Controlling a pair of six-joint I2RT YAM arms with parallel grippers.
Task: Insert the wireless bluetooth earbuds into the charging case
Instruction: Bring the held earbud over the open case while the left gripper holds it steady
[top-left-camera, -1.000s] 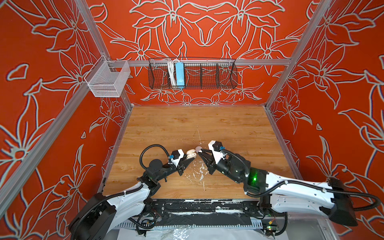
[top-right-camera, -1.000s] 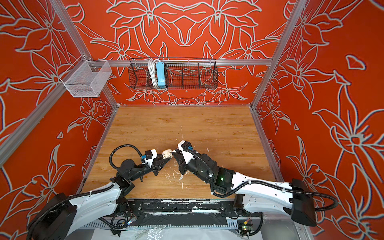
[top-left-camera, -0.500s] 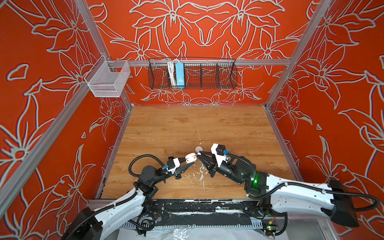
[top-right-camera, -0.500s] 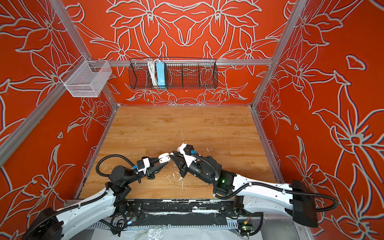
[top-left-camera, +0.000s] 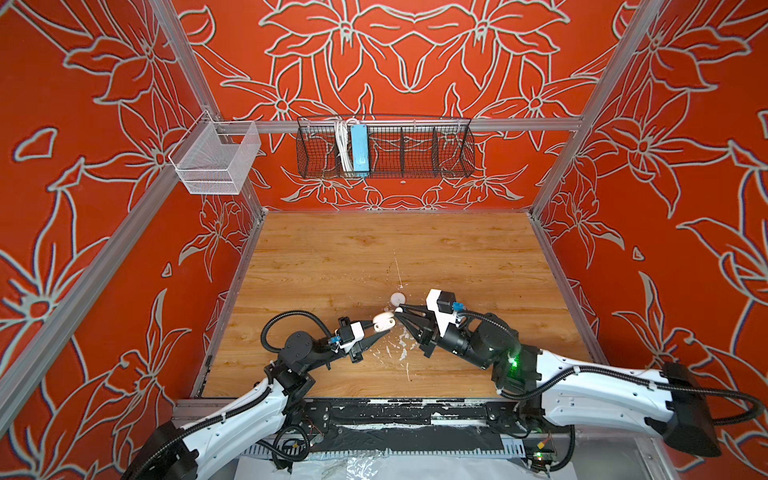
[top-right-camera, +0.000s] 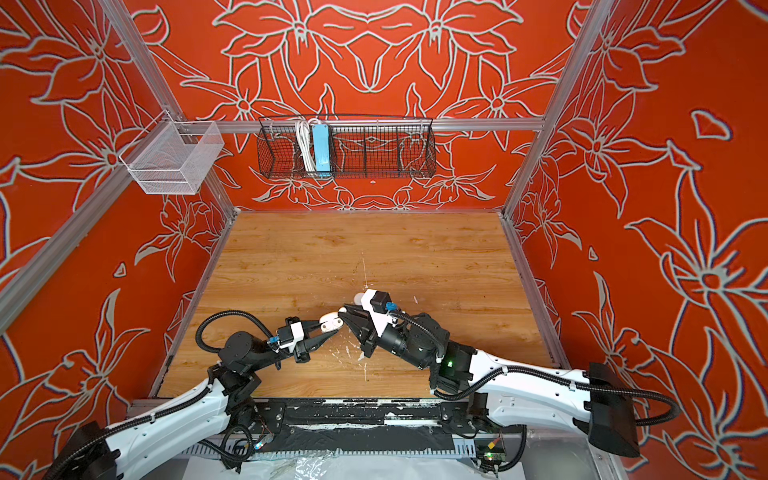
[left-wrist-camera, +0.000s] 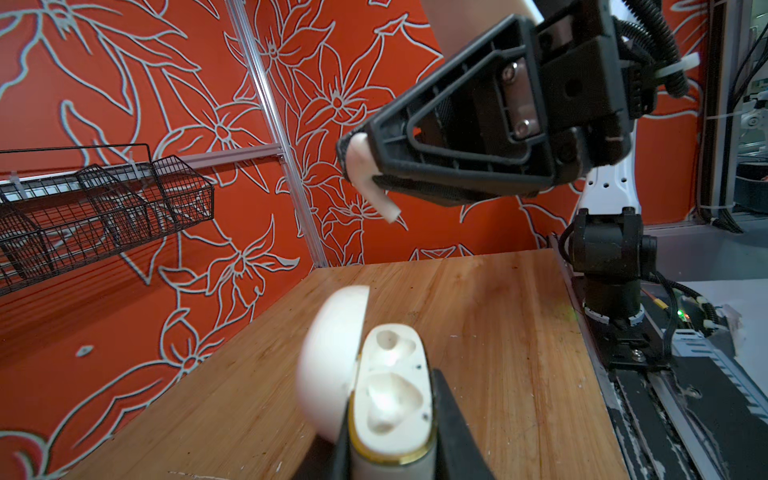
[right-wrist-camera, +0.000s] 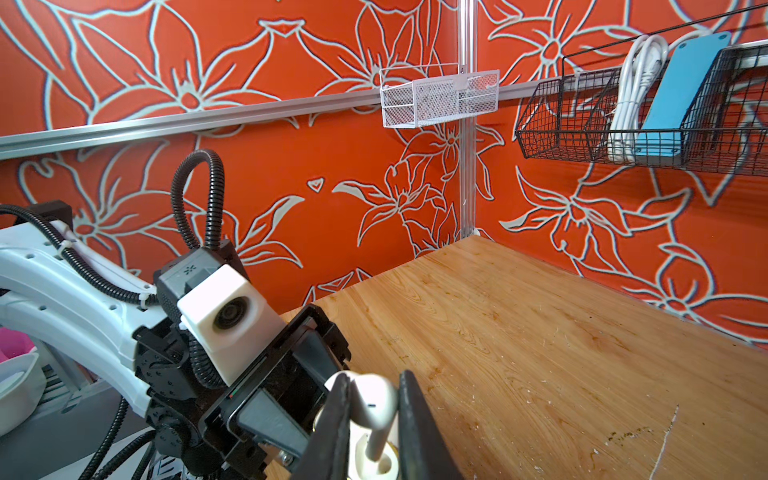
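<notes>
Two hands meet tip to tip over the near middle of the desk (top-left-camera: 332, 257) in both top views. The left hand (top-left-camera: 382, 326) is clamped narrowly on the white charging case (top-left-camera: 383, 320). The right hand (top-left-camera: 398, 310) is pinched on a tiny white earbud (top-left-camera: 399, 309) just beside the case's upper edge. The same pairing shows with the left hand (top-right-camera: 330, 326), the case (top-right-camera: 331, 320) and the right hand (top-right-camera: 341, 311). A round white piece (top-left-camera: 397, 297) lies on the desk just behind the two hands; what it is cannot be told. A black wire basket (top-left-camera: 415, 147) on the back wall holds a blue box (top-left-camera: 359, 149) and a coiled white cable (top-left-camera: 343, 145).

In the left wrist view, the charging case (left-wrist-camera: 390, 399) sits gripped between the left hand's black fingers (left-wrist-camera: 451, 424), raised above the desk (left-wrist-camera: 498, 332). Its lid (left-wrist-camera: 330, 361) is swung open to one side, and two hollows show in its top face. The right hand (left-wrist-camera: 360, 166) hangs above and apart from the case, with the earbud (left-wrist-camera: 368, 183) caught at its tips, stem slanting down.

In the right wrist view, the earbud (right-wrist-camera: 371, 401) is squeezed between the right hand's fingers (right-wrist-camera: 337, 415), bud uppermost. Its stem reaches down to the case's white top (right-wrist-camera: 374, 461); whether it has entered a hollow cannot be told.
</notes>
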